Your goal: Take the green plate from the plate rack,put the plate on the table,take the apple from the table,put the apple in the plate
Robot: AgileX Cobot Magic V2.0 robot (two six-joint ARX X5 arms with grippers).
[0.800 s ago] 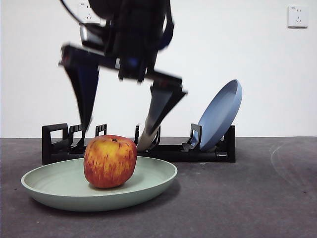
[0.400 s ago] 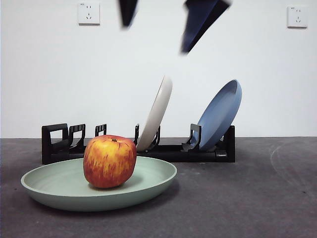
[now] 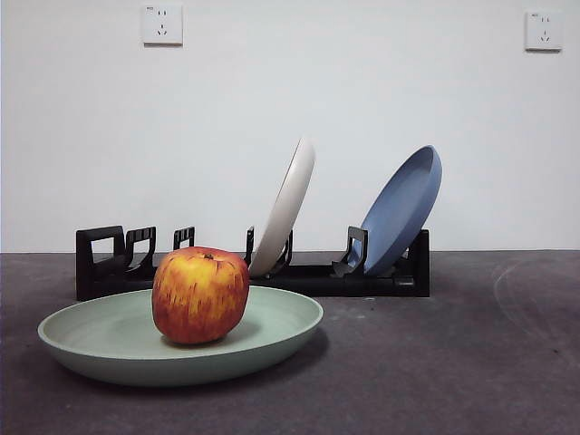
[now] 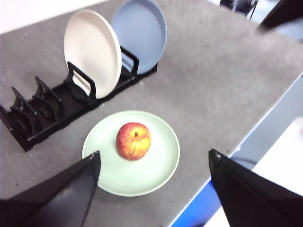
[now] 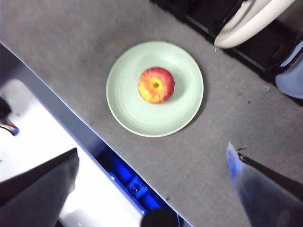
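Note:
The apple sits upright in the green plate, which lies flat on the table in front of the plate rack. No gripper shows in the front view. My left gripper is open and empty, high above the apple and green plate. My right gripper is open and empty too, high above the apple and green plate.
A cream-white plate and a blue plate stand tilted in the rack's right half; its left slots hold nothing. The table's near edge runs close beside the green plate. Two wall sockets are on the white wall behind.
The open gripper that stood over the apple and plate has risen up and sideways and left the front view. The apple and the plates have not moved.

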